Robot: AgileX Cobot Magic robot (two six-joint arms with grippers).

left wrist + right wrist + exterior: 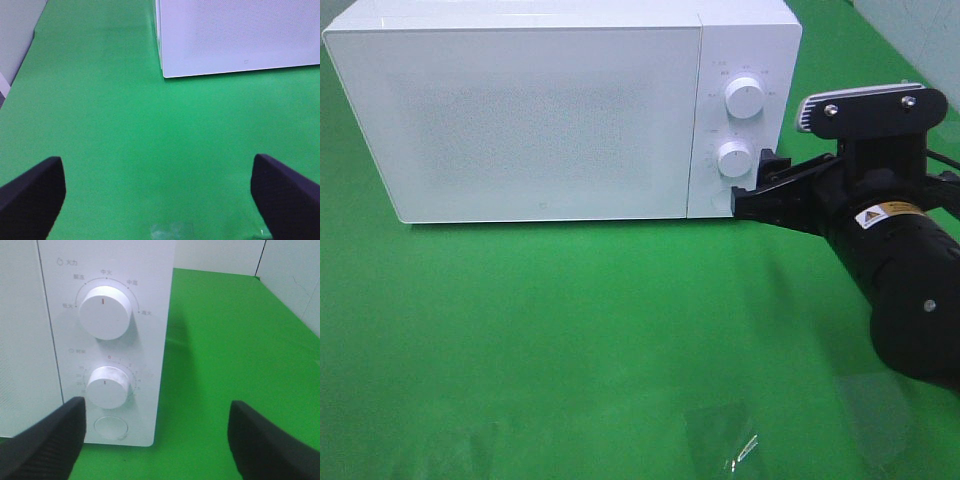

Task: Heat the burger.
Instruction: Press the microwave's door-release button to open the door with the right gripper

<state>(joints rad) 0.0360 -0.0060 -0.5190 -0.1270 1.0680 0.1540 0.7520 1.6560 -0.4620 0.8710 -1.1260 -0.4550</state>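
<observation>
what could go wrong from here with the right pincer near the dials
1. The open right pincer is off-centre from the lower dial, so closing may miss it or bump the round button.
2. The door is shut and no burger shows in any view, so the microwave might run empty.

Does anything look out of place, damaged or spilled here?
Nothing looks spilled or damaged. The microwave stands closed. Only a clear shiny patch on the green cloth looks odd; what it is, I cannot tell.

surface: flat bright-green cloth covering [570,330] lay smooth | walls: pale off-white panels [920,40] stood at far right edge | light: soft glare patch [720,440] near front
</observation>
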